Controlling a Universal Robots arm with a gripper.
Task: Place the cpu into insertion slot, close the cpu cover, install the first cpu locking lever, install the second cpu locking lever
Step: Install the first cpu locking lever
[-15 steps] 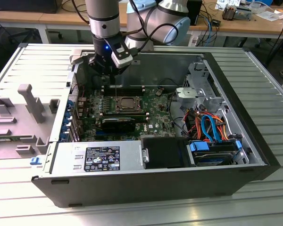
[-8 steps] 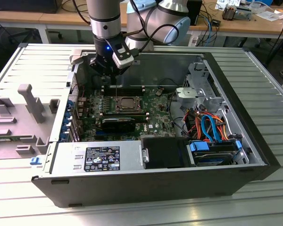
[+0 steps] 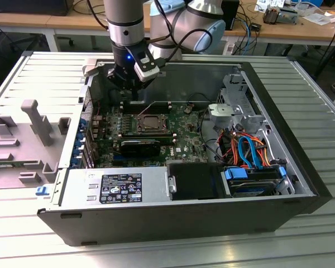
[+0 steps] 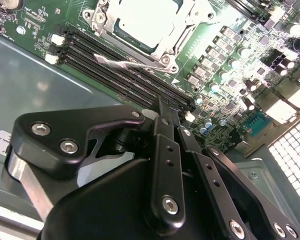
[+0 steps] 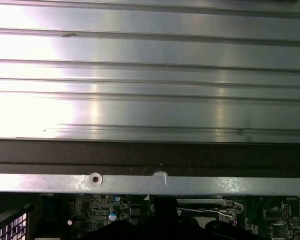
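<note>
At the bottom of the exterior view, the open computer case [image 3: 184, 223] lies on a ribbed metal table [image 3: 307, 245], its near wall facing the camera. Just inside that wall sits the silver power supply [image 3: 114, 188] with its label, and toward the lower right a drive bay with blue and orange cables [image 3: 248, 151]. Further in, on the green motherboard [image 3: 184, 142], a long black card [image 3: 140, 148] lies just in front of the insertion slot [image 3: 135, 126]. The cpu [image 3: 151, 121] sits in that slot near the frame's centre, and the cpu cover [image 3: 158, 130] lies flat around it, its window showing the chip's metal top. In the second wrist view the cpu [image 4: 140, 22] is bright inside the cover [image 4: 177, 42], and a thin metal lever [image 4: 121, 63] stands raised from the socket's corner, sticking out over the long memory slots [image 4: 115, 75]; it is not latched. Just beyond the socket, in the upper middle of the exterior view, the gripper [image 3: 128, 96] hangs over the board's far edge with its fingers [image 4: 162, 150] drawn together and nothing between them. At the exterior view's left a grey moulded fixture [image 3: 22, 139] rests on the table, and wooden benches [image 3: 44, 22] stand across the top of the frame.
</note>
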